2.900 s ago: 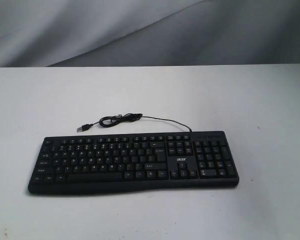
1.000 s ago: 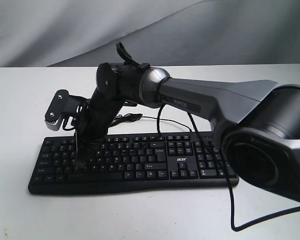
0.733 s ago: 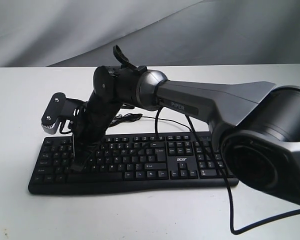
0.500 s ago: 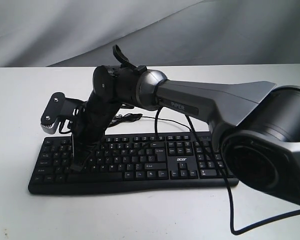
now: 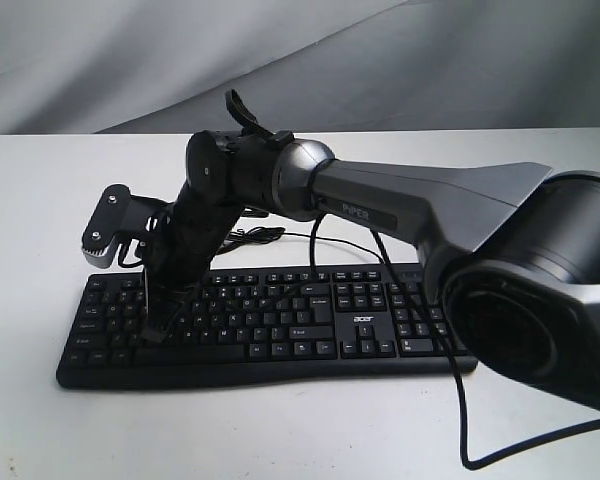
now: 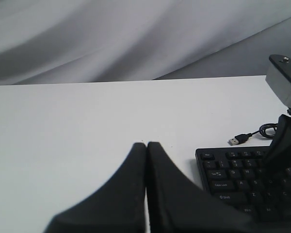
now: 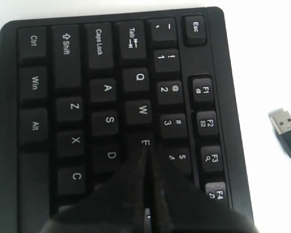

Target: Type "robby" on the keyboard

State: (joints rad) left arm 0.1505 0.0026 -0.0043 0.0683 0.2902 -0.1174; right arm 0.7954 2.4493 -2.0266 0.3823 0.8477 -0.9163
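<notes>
Right fingers (image 7: pixel 128 191) closed, over keyboard (image 7: pixel 63 53), E key (image 7: pixel 137 141)

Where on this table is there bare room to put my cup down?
Bare table runs along the keyboard's spacebar edge and off its Esc end. Crowded: behind the function keys, where the USB cable coils, and the number-pad end, under the right arm.

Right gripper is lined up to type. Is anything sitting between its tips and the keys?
Nothing visible. The right gripper, fingers shut, points at the keyboard around the E key, and no object lies on the keys around it. The USB plug rests on the table beyond the keyboard's edge, clear of the keys.
</notes>
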